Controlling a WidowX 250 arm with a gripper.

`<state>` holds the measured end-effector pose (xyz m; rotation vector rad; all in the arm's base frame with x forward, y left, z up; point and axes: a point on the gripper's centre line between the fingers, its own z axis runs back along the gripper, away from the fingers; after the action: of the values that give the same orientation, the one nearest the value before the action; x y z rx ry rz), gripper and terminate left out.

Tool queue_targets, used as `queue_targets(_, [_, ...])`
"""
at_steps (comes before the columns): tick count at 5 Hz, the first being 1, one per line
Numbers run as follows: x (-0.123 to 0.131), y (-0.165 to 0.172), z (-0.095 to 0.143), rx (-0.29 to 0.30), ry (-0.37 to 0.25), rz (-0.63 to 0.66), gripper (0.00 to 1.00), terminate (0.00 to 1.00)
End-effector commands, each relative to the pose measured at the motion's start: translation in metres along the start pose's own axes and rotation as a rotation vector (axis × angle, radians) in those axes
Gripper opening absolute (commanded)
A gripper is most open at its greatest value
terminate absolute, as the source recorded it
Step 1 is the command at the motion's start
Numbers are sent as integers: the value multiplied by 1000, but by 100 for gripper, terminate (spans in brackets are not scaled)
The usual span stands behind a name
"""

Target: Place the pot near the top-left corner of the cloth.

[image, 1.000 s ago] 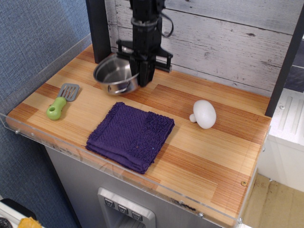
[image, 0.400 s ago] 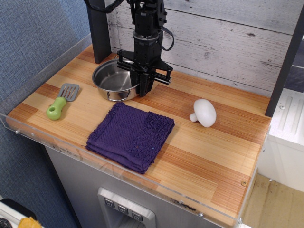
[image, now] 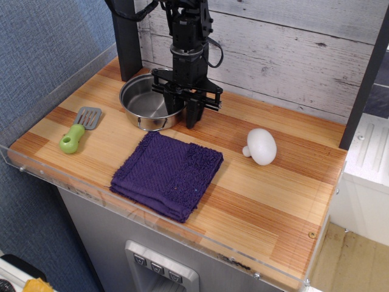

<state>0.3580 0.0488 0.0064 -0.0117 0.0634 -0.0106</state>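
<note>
- One second back the pot (image: 148,102) hung tilted in the claw (image: 188,115), clear of the worktop (image: 273,182); it now sits flat and upright on the wood.
- Since the frame just before this one, the pot has hardly shifted, while the claw fingers have parted: one finger (image: 196,113) now stands outside the pot's right wall, and the other is by the rim (whether it touches the steel cannot be told).
- Claw state: jaws spread apart, gripping nothing, pointing straight down at the pot's right edge.
- Pot position: at the back left of the worktop, just behind the top-left corner of the cloth (image: 168,174), with no strip of bare wood between the two.
- Pot contents: only bright reflections show on its inner floor and wall.
- Cloth: dark purple, folded square, lying flat near the front edge, in the same place as in both earlier frames.
- Spatula (image: 79,130) with a green handle: left of the pot and cloth, well apart from both, unmoved.
- White mushroom-shaped object (image: 261,146): right of the cloth, lying on its side, unmoved.
- Clear plastic rim (image: 61,85): runs along the left and front sides of the worktop.
</note>
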Motion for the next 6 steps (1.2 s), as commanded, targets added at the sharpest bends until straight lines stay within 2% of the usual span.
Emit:
queue_targets(1, [-7,-12,79,36,-175,-17,100,0])
queue_targets(2, [-10,-13,114,58,-264,-13,100,0])
queue_targets(3, [-10,-17,135,74,-318,-21,100,0])
queue_targets(5, [-19,-31,162,72,-375,-43,100,0])
queue_targets(6, [-23,-36,165,14,-242,-51,100,0])
